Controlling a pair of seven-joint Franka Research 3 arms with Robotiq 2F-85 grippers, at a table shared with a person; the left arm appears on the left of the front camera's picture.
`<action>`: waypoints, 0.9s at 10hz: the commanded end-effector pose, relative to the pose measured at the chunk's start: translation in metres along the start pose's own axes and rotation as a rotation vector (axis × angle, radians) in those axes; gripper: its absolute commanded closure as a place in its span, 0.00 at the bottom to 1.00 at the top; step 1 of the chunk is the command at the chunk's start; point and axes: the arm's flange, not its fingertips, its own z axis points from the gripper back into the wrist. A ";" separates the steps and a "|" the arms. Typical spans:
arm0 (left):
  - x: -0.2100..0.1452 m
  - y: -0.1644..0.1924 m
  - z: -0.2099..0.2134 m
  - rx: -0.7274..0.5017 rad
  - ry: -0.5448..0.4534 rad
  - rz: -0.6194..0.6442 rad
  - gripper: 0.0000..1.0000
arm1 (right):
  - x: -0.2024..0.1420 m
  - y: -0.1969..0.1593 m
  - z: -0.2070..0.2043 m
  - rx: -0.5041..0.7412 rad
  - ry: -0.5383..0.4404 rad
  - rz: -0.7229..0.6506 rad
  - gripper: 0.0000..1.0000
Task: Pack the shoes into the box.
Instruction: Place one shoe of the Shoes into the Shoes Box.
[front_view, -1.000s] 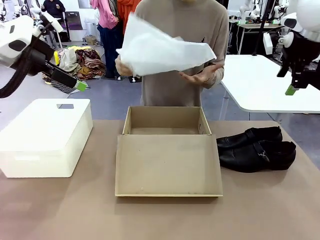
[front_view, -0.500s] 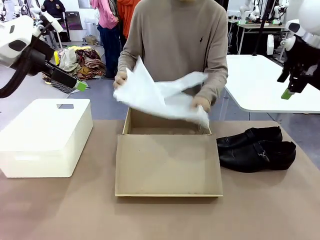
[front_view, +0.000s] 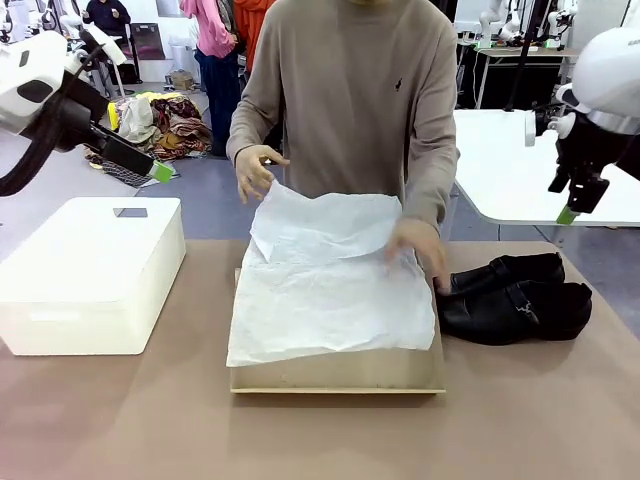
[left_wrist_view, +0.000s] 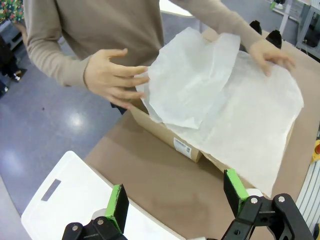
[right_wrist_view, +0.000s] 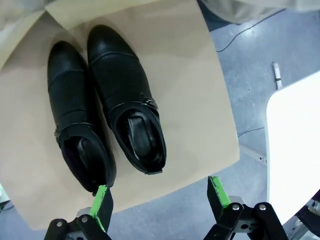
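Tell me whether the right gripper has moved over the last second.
Yes. The right gripper has dropped and drifted slightly left, judged against the white table behind it.

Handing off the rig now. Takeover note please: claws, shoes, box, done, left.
Left claw: open, empty, raised over the white plastic box.
Right claw: open, empty, hovering above the shoes.
Shoes: side by side on the table, right of the box, outside it.
Box: open, flap down toward the robot; a person's hands are spreading tissue paper over it.
Done: nothing packed.
Left: finish lining, both shoes into the box.
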 end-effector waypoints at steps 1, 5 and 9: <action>-0.002 0.000 -0.001 -0.010 -0.010 -0.002 0.00 | -0.006 -0.013 -0.011 0.012 -0.004 0.084 0.00; -0.002 0.000 -0.001 -0.010 -0.010 -0.002 0.00 | -0.004 -0.015 -0.025 0.052 0.012 0.106 0.00; -0.002 0.000 -0.001 -0.010 -0.010 -0.002 0.00 | -0.006 -0.008 -0.032 0.054 0.011 0.070 0.00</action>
